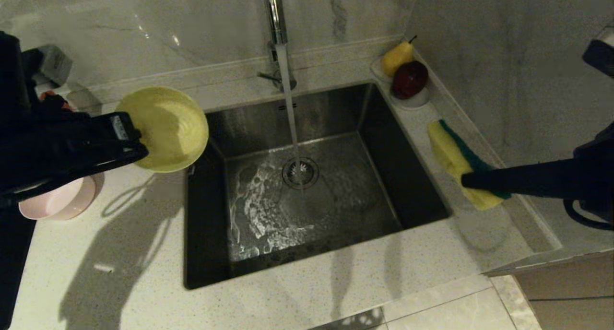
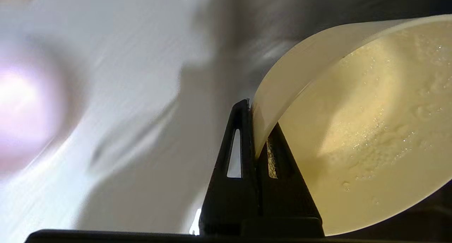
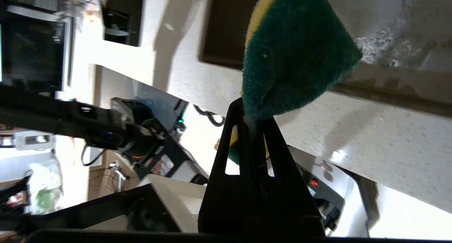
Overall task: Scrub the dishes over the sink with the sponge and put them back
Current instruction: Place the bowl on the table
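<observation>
Left of the sink (image 1: 307,186) we see the pink bowl (image 1: 60,200) upright on the counter (image 1: 144,272), half hidden under our left arm; we cannot see anything inside it. Above the counter at the sink's left edge, our left hand (image 1: 139,145) is clenched on the rim of the yellow bowl (image 1: 165,128), one finger inside the wall and one outside. The bowl is tipped on its side, its mouth turned up and toward the camera, and its inside is beaded with water. In the sink, water runs from the tap (image 1: 276,13) straight onto the round drain (image 1: 300,172), and foam streaks the floor left of the drain. On the counter at the sink's back right corner a small white dish (image 1: 415,100) holds a pear (image 1: 397,57) and a dark red fruit (image 1: 410,79). Right of the sink, our right hand (image 1: 467,180) is clamped on one end of the sponge (image 1: 453,159), above the counter. Its long axis runs from the hand toward the back wall, yellow foam facing the sink and green face away.
</observation>
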### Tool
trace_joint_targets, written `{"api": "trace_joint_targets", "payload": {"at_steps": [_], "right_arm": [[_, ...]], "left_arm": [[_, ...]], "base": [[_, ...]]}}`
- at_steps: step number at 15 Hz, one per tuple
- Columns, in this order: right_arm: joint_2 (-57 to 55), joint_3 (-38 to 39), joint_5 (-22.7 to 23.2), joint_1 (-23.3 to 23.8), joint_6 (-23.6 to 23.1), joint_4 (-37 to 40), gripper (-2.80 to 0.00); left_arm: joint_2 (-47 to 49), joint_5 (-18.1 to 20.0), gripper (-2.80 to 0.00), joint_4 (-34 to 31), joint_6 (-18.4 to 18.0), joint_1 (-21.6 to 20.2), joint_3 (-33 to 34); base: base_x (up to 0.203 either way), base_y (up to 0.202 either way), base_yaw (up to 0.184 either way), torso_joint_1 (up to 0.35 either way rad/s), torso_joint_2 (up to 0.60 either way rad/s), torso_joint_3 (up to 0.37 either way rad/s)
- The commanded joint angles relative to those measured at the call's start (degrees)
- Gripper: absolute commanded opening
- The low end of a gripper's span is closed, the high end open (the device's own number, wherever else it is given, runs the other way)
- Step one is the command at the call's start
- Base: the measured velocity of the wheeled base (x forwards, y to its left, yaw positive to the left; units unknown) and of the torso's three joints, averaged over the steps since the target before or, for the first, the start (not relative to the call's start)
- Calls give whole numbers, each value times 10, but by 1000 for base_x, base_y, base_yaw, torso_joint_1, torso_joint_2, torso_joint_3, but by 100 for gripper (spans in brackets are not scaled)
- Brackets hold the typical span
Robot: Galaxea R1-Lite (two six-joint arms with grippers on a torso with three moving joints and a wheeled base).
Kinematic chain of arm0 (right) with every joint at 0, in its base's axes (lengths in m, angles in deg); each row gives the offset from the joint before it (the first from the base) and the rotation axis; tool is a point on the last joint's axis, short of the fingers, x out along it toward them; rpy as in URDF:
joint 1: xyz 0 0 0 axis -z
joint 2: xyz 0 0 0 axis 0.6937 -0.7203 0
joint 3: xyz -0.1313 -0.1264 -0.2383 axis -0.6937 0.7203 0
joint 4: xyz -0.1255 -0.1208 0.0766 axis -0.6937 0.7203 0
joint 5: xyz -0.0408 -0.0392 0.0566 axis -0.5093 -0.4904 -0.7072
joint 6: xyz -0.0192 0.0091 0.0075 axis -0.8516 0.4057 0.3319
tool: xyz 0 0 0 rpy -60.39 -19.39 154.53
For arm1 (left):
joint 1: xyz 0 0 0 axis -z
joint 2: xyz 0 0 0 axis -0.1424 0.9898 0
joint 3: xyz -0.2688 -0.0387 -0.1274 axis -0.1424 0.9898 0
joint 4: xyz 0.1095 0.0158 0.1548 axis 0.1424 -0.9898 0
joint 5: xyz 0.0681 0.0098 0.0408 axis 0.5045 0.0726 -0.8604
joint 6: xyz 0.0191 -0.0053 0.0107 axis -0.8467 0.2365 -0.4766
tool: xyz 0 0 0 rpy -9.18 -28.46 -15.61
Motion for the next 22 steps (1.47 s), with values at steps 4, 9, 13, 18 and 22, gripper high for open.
{"api": "trace_joint_targets", "payload": {"at_steps": [4, 9, 13, 18, 22], "right_arm": [[-25, 3, 2, 44, -18, 3, -280], [-22, 12, 1, 45, -18, 3, -280], [-24, 24, 2, 45, -17, -1, -280], [-26, 27, 2, 45, -16, -2, -280], [-21, 26, 2, 45, -17, -2, -280]], "left_arm": [[-16, 31, -280, -206, 199, -118, -35], [-18, 25, -280, -256, 277, -177, -6], [-7, 22, -280, -251, 303, -215, 32], [38, 24, -280, -213, 322, -236, 65], [68, 26, -280, -172, 323, -237, 89]], "base": [[0, 0, 0, 0, 0, 0], [0, 0, 0, 0, 0, 0], [0, 0, 0, 0, 0, 0], [0, 0, 0, 0, 0, 0], [0, 0, 0, 0, 0, 0]]}}
